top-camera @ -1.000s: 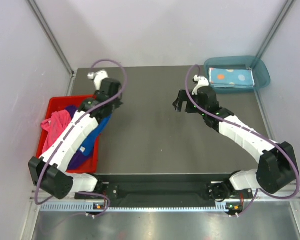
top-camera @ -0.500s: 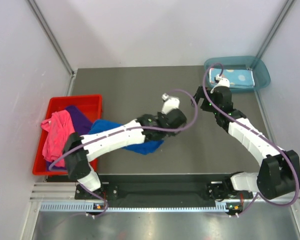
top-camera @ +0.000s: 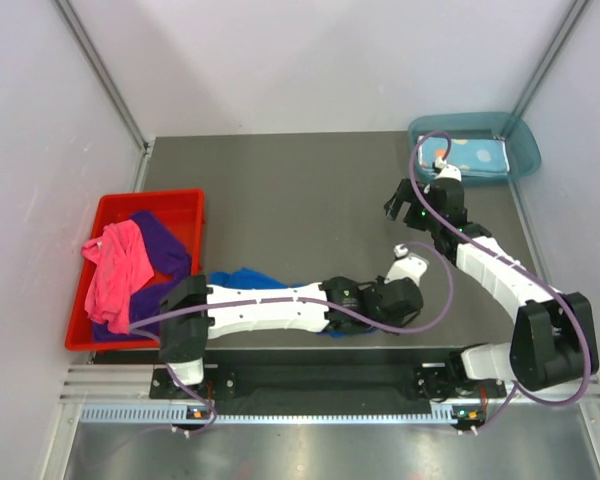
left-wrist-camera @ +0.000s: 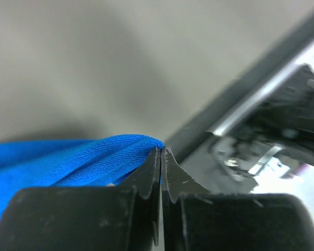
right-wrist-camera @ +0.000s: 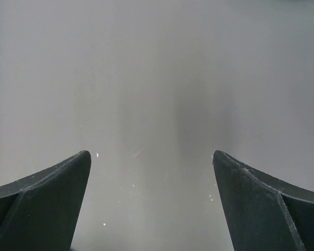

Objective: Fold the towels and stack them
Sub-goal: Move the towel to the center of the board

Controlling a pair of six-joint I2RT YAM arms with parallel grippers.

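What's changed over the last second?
The left gripper, shut on the royal blue towel, dragged it from the red bin rightward along the table's near edge. The right gripper, open, shifted right slightly. Pink towel and purple towel stay in the bin, dotted towel in the teal tray.

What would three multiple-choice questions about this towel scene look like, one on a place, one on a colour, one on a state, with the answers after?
1. Where does the dotted light blue towel lie?
A in a drawer
B in the teal tray
C on a shelf

2. What colour is the towel that the left claw pinches?
A pink
B purple
C royal blue

3. How does the right claw stand?
A open and empty
B shut on a towel
C shut and empty

Answers:
1. B, the dotted cloth sits inside the tray at the far right corner.
2. C, the wrist view shows the royal blue towel in its shut jaws.
3. A, it gapes wide with nothing in it.
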